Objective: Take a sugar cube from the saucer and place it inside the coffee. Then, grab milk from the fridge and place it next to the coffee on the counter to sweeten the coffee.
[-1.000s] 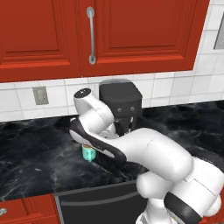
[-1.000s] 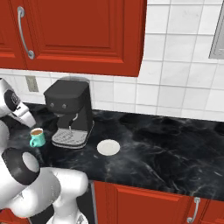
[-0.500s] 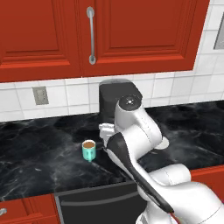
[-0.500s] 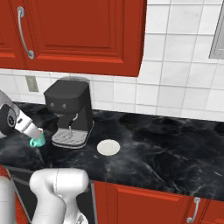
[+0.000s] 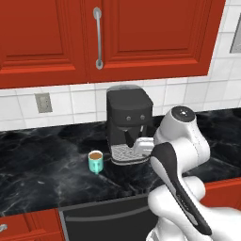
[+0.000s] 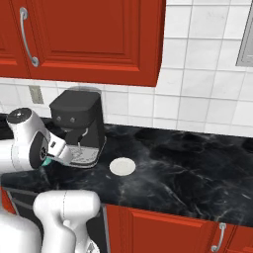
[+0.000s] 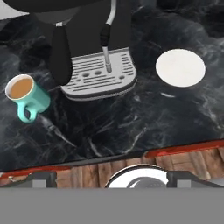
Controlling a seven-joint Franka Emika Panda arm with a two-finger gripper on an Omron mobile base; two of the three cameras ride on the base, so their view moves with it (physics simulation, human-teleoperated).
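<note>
The coffee, a teal mug (image 7: 26,99) with brown liquid inside, stands on the black counter (image 7: 131,127) left of the coffee machine's tray. The same mug (image 5: 95,161) stands free in the left base view, and a sliver of it (image 6: 45,162) peeks from behind my hand in the right base view. The white saucer (image 7: 180,67) (image 6: 122,166) lies bare to the right of the machine. The sugar cube is hidden. My gripper (image 7: 116,181) hangs back over the counter's front edge. Its fingertips (image 7: 41,178) sit wide apart with nothing between them. Milk and fridge are out of view.
A black coffee machine (image 5: 129,124) with a steam wand and a grey drip tray (image 7: 98,76) stands against the tiled wall between mug and saucer. Red wall cabinets (image 5: 99,33) hang above. A dark appliance front (image 5: 108,219) sits under the counter edge.
The arm has swung from the left, over the mug, to the right in front of the coffee machine. The hand has drawn back from the mug towards the counter's edge.
</note>
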